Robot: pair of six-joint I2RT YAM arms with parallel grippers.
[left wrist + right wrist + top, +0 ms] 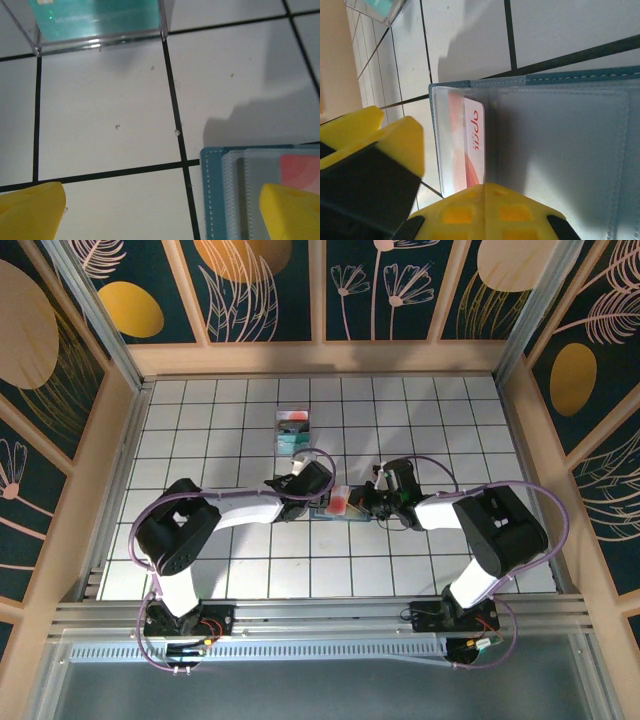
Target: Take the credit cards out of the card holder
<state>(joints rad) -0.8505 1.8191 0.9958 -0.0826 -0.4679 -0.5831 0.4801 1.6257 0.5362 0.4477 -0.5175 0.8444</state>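
The holder point(560, 150) lies open midway between the left and right edges of the surface point(250, 430), with a red card point(475, 145) seated in it. Left end effector point(160, 200): wide open, empty; use it to pin the holder. Right end effector point(445, 165): closed, empty; pinch the card edge and draw it out flat.

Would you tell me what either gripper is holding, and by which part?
Nothing: left gripper stands open and right gripper closed at the card holder.
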